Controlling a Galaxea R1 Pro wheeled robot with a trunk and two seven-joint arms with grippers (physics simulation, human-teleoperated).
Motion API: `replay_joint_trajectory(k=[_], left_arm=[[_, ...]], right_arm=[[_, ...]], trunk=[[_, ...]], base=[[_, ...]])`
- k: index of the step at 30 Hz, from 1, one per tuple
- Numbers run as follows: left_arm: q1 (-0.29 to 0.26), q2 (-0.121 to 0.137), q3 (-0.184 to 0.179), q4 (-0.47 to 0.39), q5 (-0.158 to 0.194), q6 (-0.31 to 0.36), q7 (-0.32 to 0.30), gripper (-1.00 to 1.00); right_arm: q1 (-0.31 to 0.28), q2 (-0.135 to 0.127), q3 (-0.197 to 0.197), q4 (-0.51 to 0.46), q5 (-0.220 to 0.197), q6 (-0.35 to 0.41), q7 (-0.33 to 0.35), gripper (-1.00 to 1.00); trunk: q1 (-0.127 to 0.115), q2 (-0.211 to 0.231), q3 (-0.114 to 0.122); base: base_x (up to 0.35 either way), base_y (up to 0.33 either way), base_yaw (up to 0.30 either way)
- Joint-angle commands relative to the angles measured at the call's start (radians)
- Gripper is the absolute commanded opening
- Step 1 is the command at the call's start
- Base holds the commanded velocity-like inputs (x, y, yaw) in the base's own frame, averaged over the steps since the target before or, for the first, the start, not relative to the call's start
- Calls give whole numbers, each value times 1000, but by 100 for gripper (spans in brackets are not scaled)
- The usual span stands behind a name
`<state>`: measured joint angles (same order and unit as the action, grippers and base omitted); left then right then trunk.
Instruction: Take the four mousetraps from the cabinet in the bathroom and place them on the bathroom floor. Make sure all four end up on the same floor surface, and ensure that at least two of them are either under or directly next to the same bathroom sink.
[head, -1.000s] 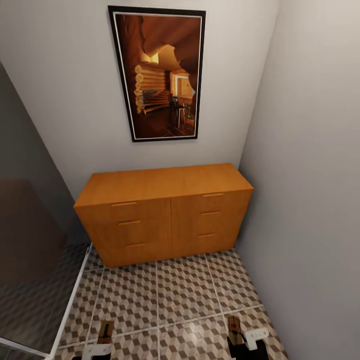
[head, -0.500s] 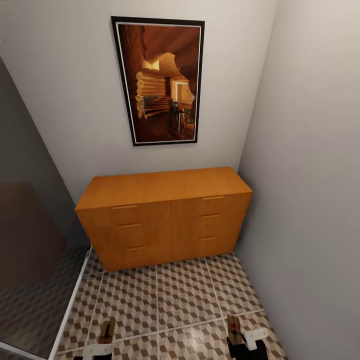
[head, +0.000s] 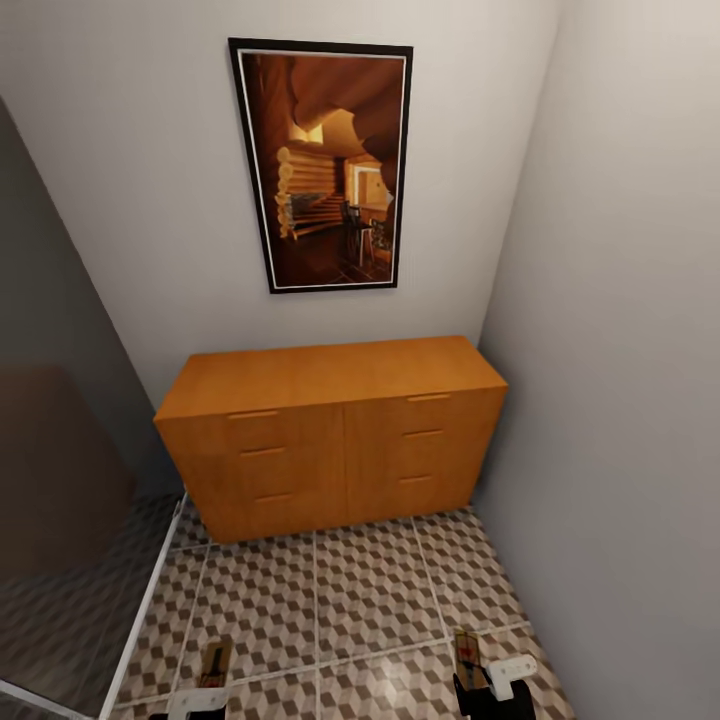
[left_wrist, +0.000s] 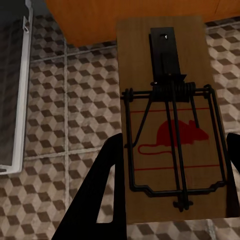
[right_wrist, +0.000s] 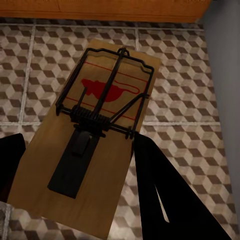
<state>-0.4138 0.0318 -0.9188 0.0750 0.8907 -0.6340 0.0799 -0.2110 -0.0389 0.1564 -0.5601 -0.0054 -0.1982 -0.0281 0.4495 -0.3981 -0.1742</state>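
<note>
**Mara:** Beneath the framed cabin picture (head: 322, 165), the cabinet (head: 330, 435) sat a touch lower and smaller in the head view than a second before. Did anything itself move?

**Jon:** I judged not. The whole picture shifted together, so the camera had moved, most likely the robot easing back. All six drawers looked shut.

**Mara:** And the grippers?

**Jon:** Each was loaded. The left gripper (left_wrist: 167, 170) had its jaws closed on the edges of one mousetrap (left_wrist: 170, 125), red mouse mark up. The right gripper (right_wrist: 75, 165) clamped a second mousetrap (right_wrist: 92, 135) the same way. Both traps hung above the bathroom floor (head: 370, 590), not on it, and showed at the bottom edge of the head view.

**Mara:** So two of four were out.

**Jon:** That was my reading; the other two I couldn't see, nor any sink.

**Mara:** Room to turn?

**Jon:** Tight. The grey wall (head: 620, 400) ran close on the right, near the right arm, and a glass panel (head: 70, 480) with a white frame closed the left. Open tiles lay between robot and cabinet, so backing straight out seemed safest before swinging.
</note>
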Motion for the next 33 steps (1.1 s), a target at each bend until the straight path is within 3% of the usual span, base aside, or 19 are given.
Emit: replay_joint_trajectory(k=[1,33], left_arm=[[-1,-1,-6,2,-7,-3,11,-100],[0,2,-4,0,-4,-3,17,-100]], right_arm=[[-1,-1,5,0,-2,-3,-5,-100],[-1,-2,2,11,-5,-3,-6,-100]], trunk=[[1,-2,-2],[1,-2,-2]], base=[[0,0,166],[0,0,177]])
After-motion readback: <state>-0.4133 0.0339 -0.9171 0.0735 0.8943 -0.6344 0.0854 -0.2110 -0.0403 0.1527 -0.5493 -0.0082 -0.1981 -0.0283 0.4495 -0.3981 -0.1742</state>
